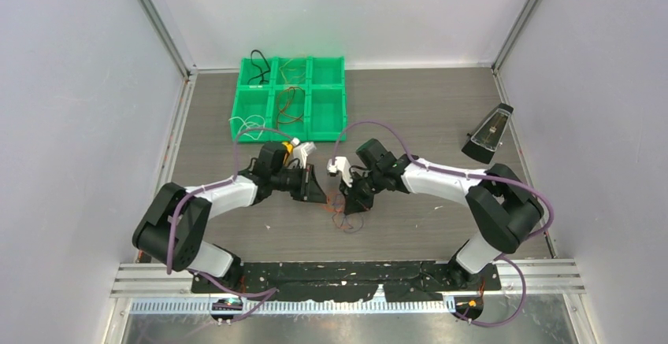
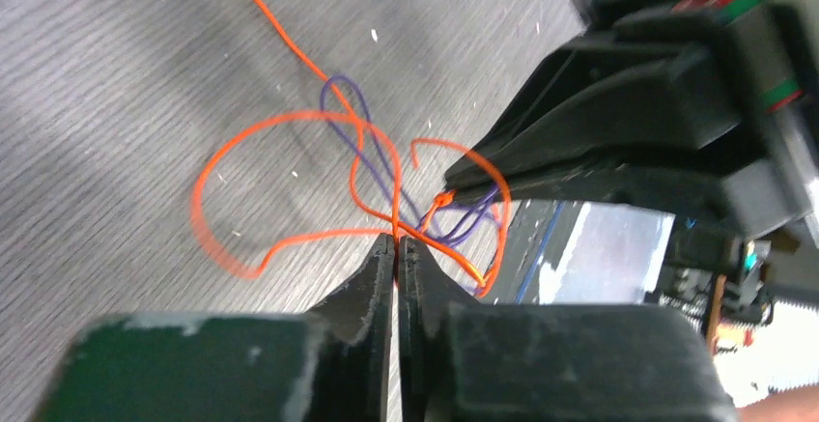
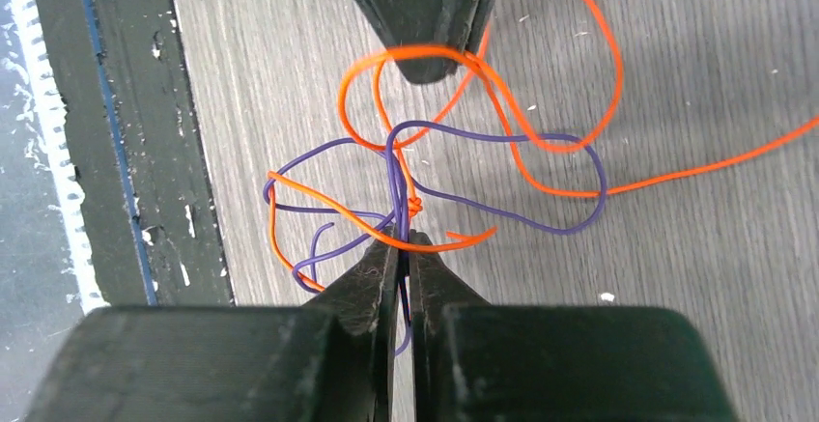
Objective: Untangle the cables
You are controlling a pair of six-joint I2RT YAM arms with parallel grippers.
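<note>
Over grey table (image 1: 429, 116), left hand (image 2: 396, 245) and right hand (image 3: 406, 243) pinch cables (image 3: 541, 166)

A green tray (image 1: 309, 97) of six compartments sits at the far side of the grey wood-grain surface (image 1: 425, 108) — a dark wedge-shaped object (image 1: 488, 134) stands well to its right.

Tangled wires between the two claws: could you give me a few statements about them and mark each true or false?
1. The left gripper and right gripper are both shut on wire. True.
2. The tangle is an orange cable and a purple cable. True.
3. The tangle lies in the green tray. False: it is over the table, between the grippers.
4. The tray is empty. False: compartments hold wires, one a black cable.
</note>
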